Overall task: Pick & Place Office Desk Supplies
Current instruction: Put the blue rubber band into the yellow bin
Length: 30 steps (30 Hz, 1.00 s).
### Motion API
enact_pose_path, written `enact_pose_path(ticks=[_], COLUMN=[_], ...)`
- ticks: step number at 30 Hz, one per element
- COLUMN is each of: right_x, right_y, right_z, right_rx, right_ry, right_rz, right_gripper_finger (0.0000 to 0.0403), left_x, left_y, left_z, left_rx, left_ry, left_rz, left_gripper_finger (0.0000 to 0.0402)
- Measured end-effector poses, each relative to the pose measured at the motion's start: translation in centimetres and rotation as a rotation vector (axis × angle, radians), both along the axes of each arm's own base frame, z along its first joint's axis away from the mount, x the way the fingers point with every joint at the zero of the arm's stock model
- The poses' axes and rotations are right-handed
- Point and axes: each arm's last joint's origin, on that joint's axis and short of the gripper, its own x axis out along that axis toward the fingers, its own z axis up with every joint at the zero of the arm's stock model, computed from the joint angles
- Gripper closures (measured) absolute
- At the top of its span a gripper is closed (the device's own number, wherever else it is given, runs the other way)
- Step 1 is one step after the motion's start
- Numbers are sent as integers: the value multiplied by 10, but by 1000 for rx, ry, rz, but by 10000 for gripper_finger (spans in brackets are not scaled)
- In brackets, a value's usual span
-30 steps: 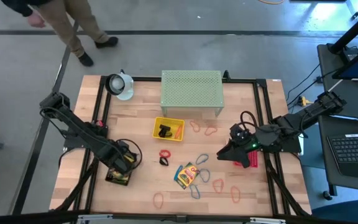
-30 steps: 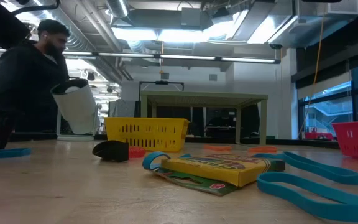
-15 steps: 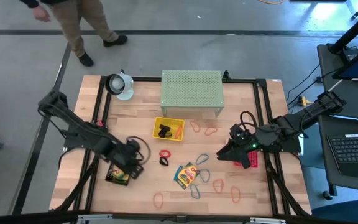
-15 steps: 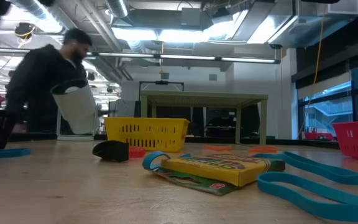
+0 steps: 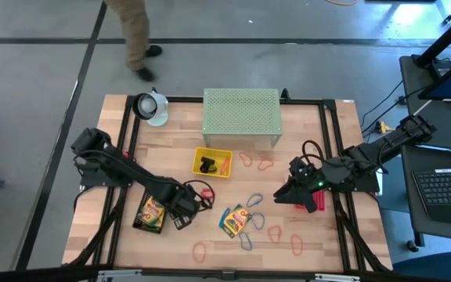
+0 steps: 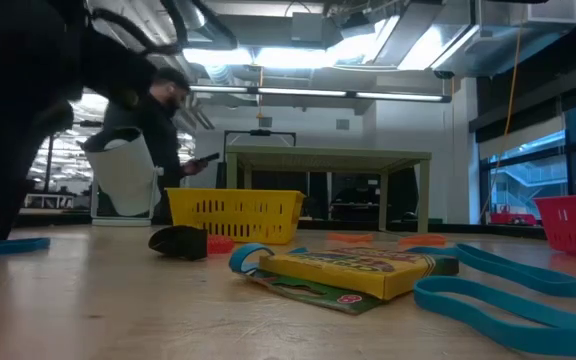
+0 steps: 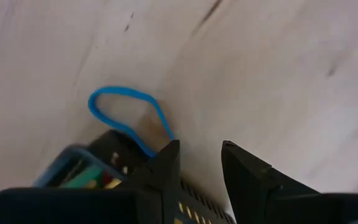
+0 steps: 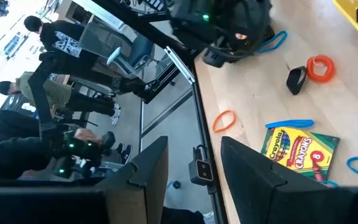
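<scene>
Crayon box [image 5: 234, 221]: flat glossy card rectangle; blue loop [image 7: 129, 112] thin, rubbery.

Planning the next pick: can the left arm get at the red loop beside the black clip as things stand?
Probably yes. The left end effector, its fingers apart and holding nothing, is held above the table just short of the red loop and black clip. Only bare wood shows between them; the crayon box lies behind it.
</scene>
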Motion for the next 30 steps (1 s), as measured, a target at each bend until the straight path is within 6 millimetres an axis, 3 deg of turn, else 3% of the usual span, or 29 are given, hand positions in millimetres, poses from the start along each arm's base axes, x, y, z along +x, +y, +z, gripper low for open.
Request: enact_pose_path(ticks=[11, 25, 30], right_x=[1, -1, -1], right_y=[0, 6, 7], right_z=[3, 7, 8], right_rx=[35, 61, 82], right_ry=[-17, -55, -60], right_rz=[-8, 14, 14], right_gripper_finger=[252, 252, 252], left_x=[13, 16, 18], left_y=[10, 10, 15], left_z=[-31, -48, -48], left_rx=[48, 53, 2], left_ry=[105, 170, 189], left_rz=[-11, -2, -19], left_gripper_finger=[290, 291, 313])
